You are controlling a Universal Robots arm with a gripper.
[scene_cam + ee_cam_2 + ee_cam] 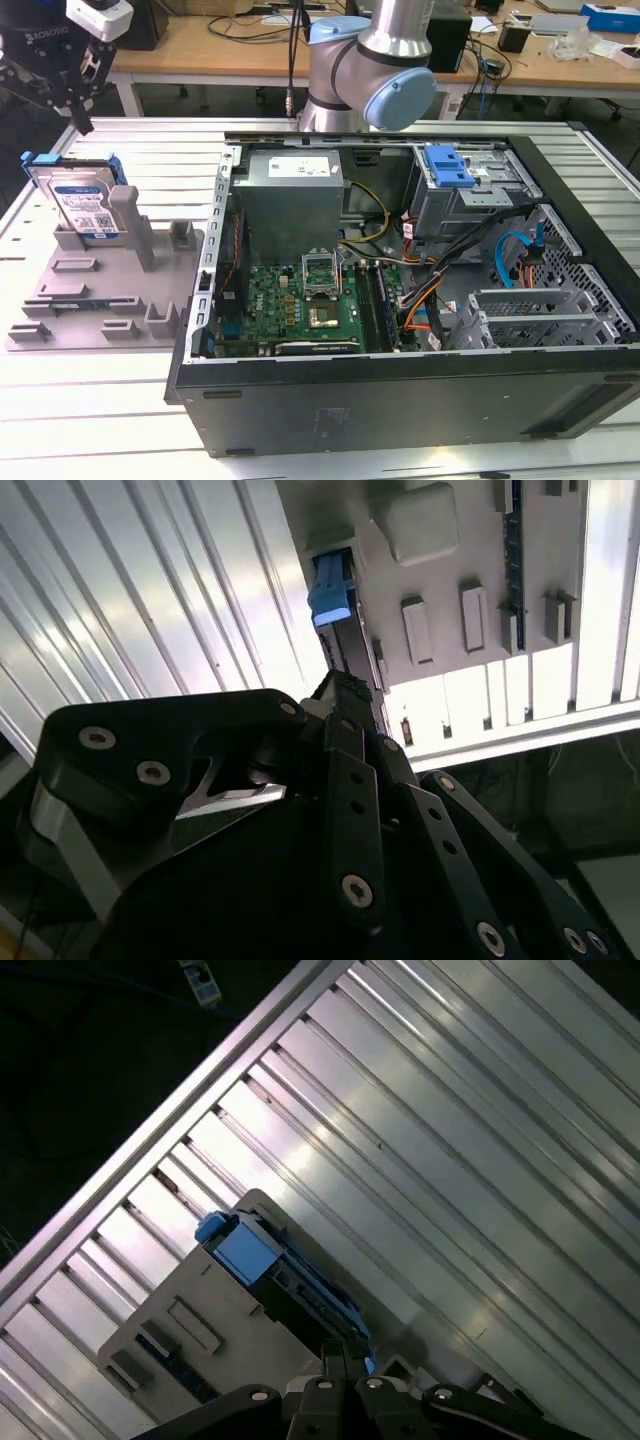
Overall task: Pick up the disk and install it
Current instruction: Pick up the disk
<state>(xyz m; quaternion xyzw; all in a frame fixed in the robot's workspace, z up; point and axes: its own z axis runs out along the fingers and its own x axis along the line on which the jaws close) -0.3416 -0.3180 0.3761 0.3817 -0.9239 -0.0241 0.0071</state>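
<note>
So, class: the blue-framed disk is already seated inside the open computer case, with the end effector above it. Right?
No. The exterior view shows the disk standing upright in the grey holder beside the open computer case, not inside it. The end effector is above it, as stated.

Silver arm (398,28), blue joint caps (400,98), black hand (346,688).

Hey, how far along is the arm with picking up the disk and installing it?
Done: nothing yet. The disk stands upright in the grey holder, outside the open computer case. In hand: the gripper hangs just above the disk's top edge and seems apart from it. Left: the grasp, the lift and the install into the case are all not yet done.
</note>
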